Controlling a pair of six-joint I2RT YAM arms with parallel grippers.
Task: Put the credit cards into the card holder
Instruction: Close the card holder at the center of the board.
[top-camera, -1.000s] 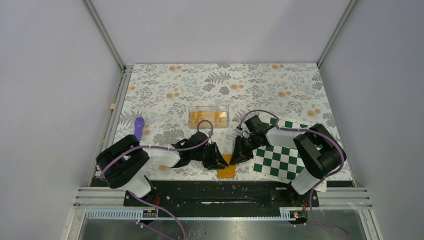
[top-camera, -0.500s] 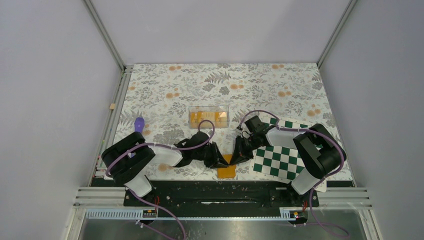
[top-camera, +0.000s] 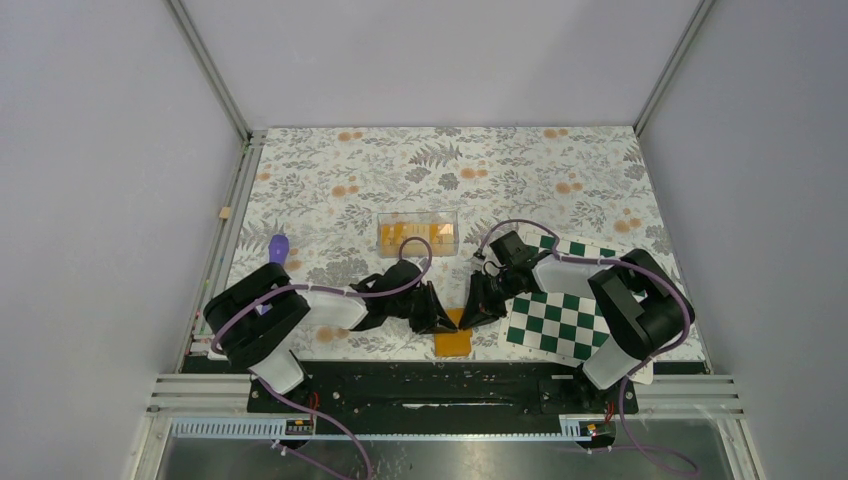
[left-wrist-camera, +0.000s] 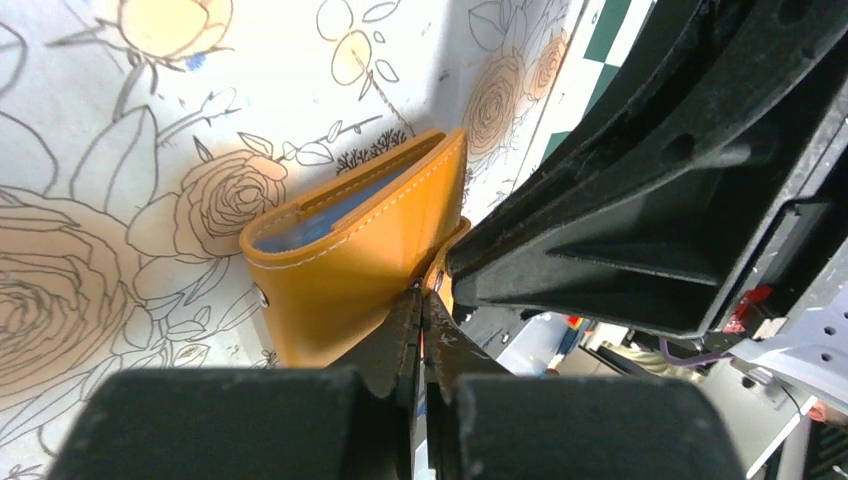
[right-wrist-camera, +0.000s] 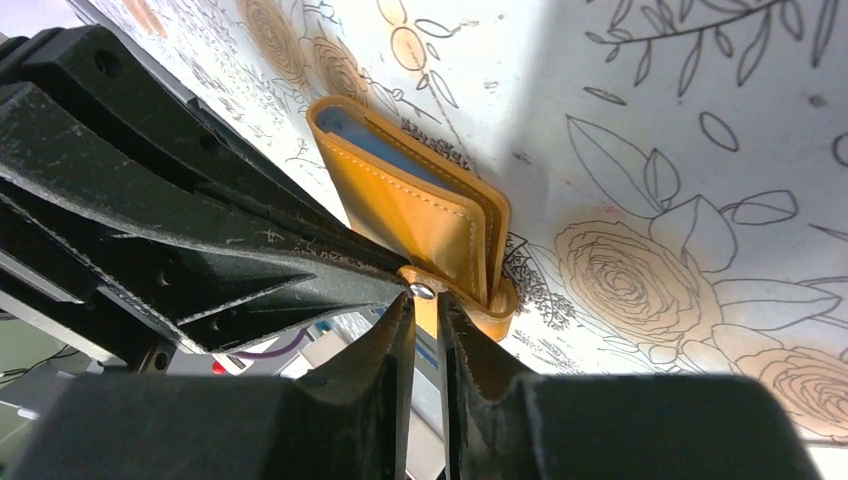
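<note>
While the clear box (top-camera: 452, 232) mid-table holds the credit cards (top-camera: 410, 236), the folded card holder (top-camera: 453, 345) lies at the near edge, seemingly unloaded. The left gripper (left-wrist-camera: 422, 295) is clamped shut at its edge, and the right gripper (right-wrist-camera: 426, 298) pinches its stud tab (right-wrist-camera: 497, 305).

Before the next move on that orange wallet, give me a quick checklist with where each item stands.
1. Stud tab of the card holder pinched by right claw: ok.
2. Shut left claw at the holder's edge, gripping it: cannot tell.
3. Pockets reachable: not ok, card holder folded shut.
4. Holding credit cards: not ok, they sit in the clear box.
5. Claws clear of each other: not ok, crowded tip to tip.
</note>
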